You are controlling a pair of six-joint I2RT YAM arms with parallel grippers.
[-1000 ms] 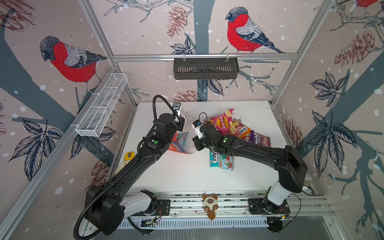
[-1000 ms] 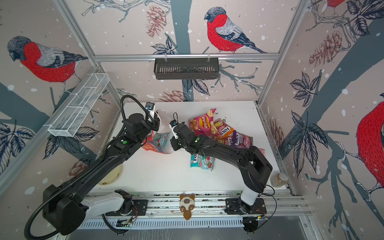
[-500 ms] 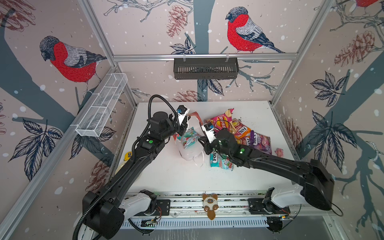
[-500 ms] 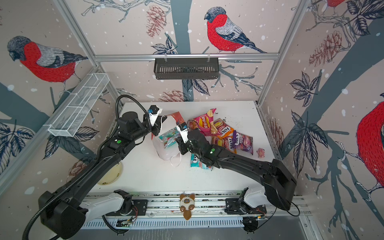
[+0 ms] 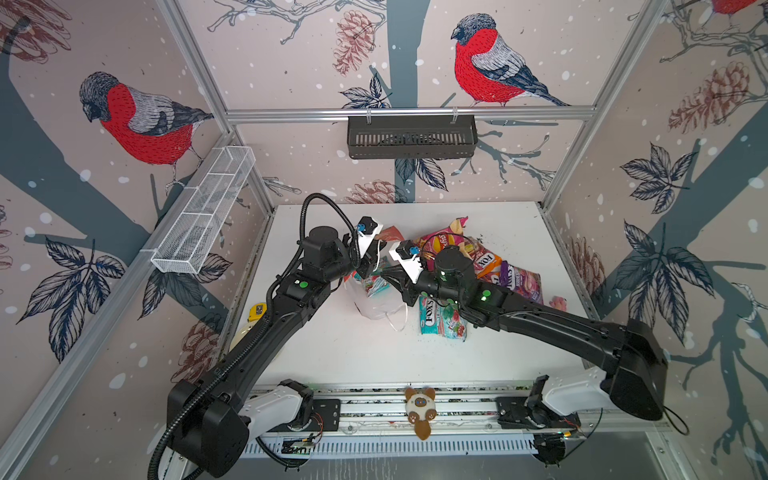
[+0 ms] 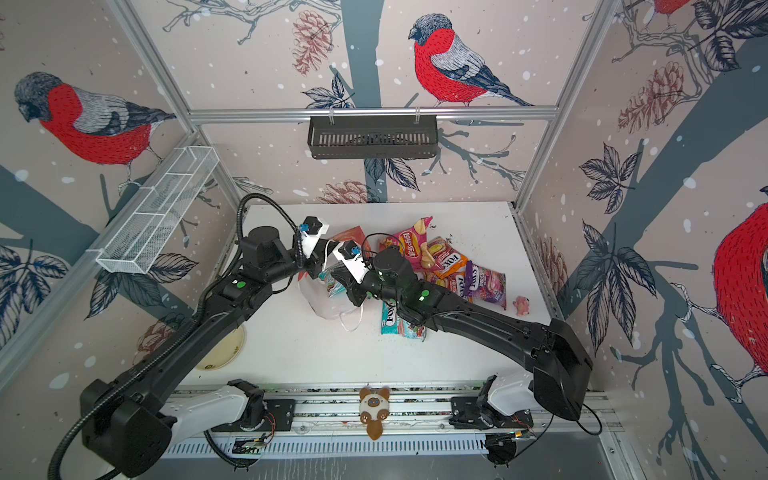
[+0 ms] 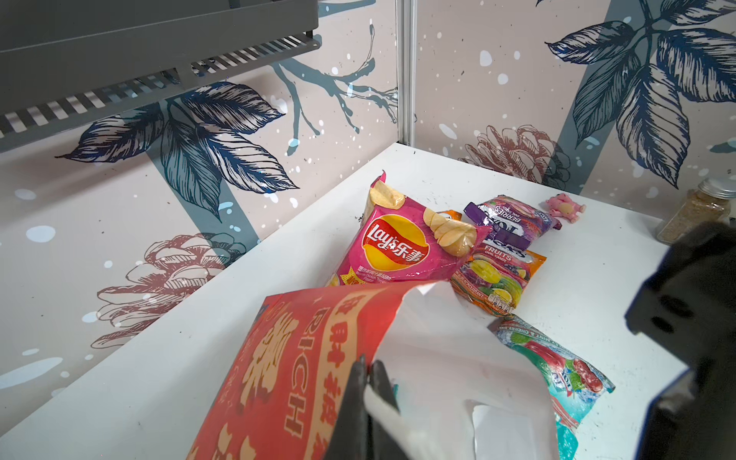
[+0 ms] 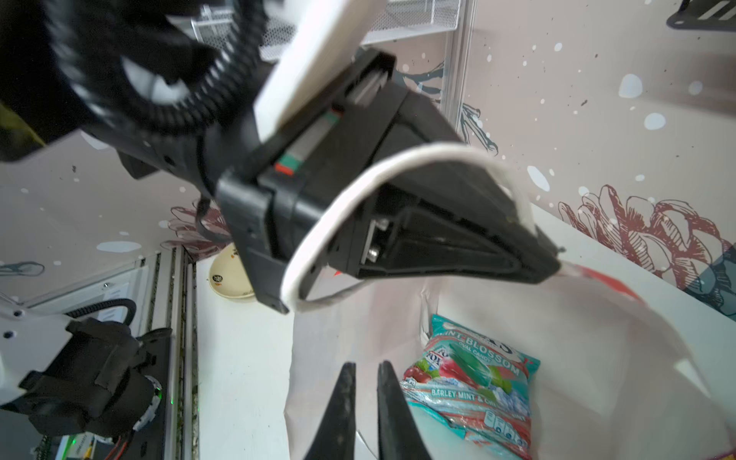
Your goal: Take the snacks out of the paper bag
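1. While the paper bag (image 5: 374,306) sags open at mid-table, seemingly tipped on its side, a teal packet (image 5: 442,323) lies nearest, just beside it.
2. Left gripper (image 7: 368,368) is pinched on the bag's rim; the paper looks light, thin and easily crumpled.
3. Right gripper (image 8: 364,372) hovers at the mouth, jaws a slim gap apart, empty.
4. Inside lies a mint candy packet (image 8: 474,382): glossy, likely slippery, best pinched by its crimped edge.
5. Farthest back, other snacks (image 7: 398,247) sit piled.
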